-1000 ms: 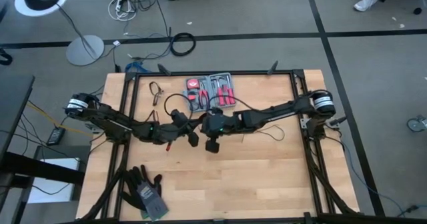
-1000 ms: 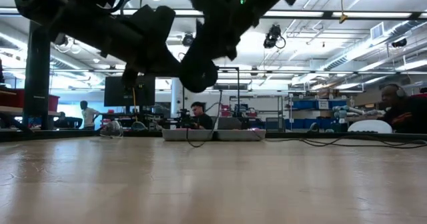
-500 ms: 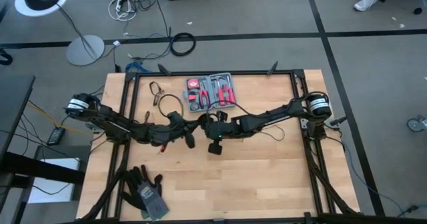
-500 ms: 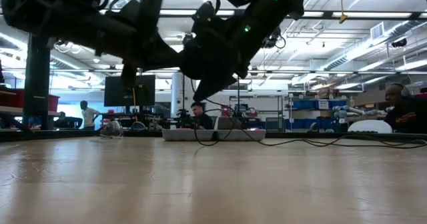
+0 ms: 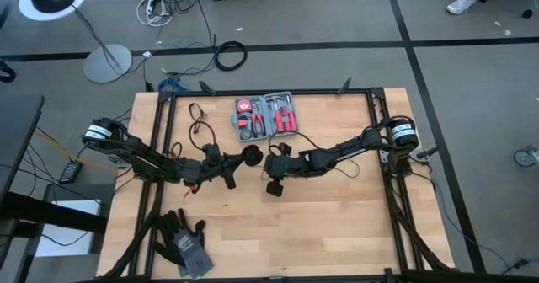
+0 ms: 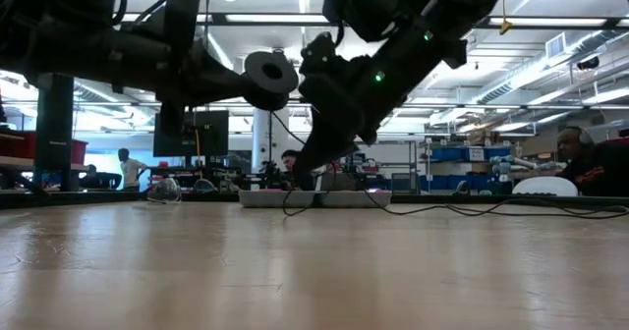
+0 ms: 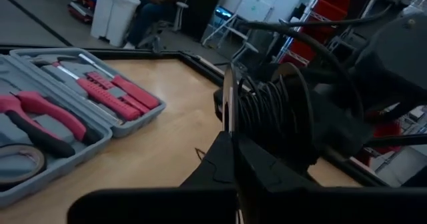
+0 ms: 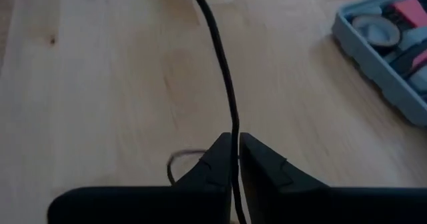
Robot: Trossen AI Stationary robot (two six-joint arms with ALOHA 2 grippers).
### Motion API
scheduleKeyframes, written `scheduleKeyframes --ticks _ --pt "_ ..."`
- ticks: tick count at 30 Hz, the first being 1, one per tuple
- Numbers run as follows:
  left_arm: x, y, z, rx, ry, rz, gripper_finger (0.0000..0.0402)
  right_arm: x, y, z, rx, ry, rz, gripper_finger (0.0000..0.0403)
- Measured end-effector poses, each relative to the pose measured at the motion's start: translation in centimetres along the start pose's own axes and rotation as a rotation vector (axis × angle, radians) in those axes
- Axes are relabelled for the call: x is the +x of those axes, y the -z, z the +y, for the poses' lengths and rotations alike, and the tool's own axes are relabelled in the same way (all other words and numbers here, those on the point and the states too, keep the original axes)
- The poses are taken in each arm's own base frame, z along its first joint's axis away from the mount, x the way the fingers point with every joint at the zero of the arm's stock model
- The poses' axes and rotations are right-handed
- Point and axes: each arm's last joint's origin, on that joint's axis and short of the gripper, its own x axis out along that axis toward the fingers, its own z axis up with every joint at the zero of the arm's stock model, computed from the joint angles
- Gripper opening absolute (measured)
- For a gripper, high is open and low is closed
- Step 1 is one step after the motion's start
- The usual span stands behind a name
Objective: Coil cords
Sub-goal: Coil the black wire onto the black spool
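Over the middle of the wooden table (image 5: 337, 224) both my arms stretch inward from the side posts, raised above the boards, the right forearm sloping steeply down to its gripper, so that the two wrists almost meet in front of the tool kit (image 5: 266, 116).

My left gripper (image 5: 233, 168) is clenched tight, and its fingers (image 7: 230, 167) pinch the rim of the round black disc (image 5: 251, 155), which stands on edge above the table, clear of the wood in the low view (image 6: 270, 75). Turns of the thin black cord (image 7: 267, 111) are wound around that disc, as my left wrist camera shows just beyond my fingertips.

My right gripper (image 5: 271, 159) faces the disc from the other side, just beside it, tilted downward towards the boards. Its fingers (image 8: 212, 164) stand almost together with the cord (image 8: 223, 71) running straight up through the narrow slit between them; I cannot tell whether they press on it or merely flank it.

More slack cord loops lie on the table near the left rail (image 5: 199, 114). A pair of dark gloves (image 5: 181, 241) sits near the front corner on my left side.
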Motion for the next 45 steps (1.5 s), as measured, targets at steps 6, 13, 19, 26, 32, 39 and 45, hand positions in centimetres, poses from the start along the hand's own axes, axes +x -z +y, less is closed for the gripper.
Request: scheduleKeyframes --ticks 6,13,19,26,32,39,45 --pt "0.0 -0.2 -0.1 -0.006 0.013 -0.012 0.0000 0.1 1.3 -0.3 0.020 0.002 0.012 0.0029" --pt "0.0 -0.3 -0.2 0.004 0.019 -0.021 0.0000 -0.9 2.2 -0.8 0.049 0.004 0.018 0.0029" --pt "0.0 -0.3 -0.2 0.003 0.028 -0.018 0.0000 -3.2 2.6 -1.7 0.078 -0.002 -0.074 0.0028" --pt "0.0 -0.3 -0.3 -0.002 0.049 -0.010 0.0000 -4.1 4.1 -2.7 0.064 -0.026 -0.197 0.0039" --pt "0.0 -0.3 -0.3 -0.005 0.052 -0.012 0.0000 -4.1 4.6 -3.0 0.067 -0.027 -0.186 0.0079" --pt "0.0 -0.3 -0.3 -0.009 0.053 -0.013 0.0000 -5.1 4.3 -3.2 0.058 -0.021 -0.164 0.0127" --pt "0.0 -0.6 -0.5 -0.026 0.076 -0.032 0.0000 -5.9 4.3 -3.4 0.065 -0.014 -0.129 0.0138"
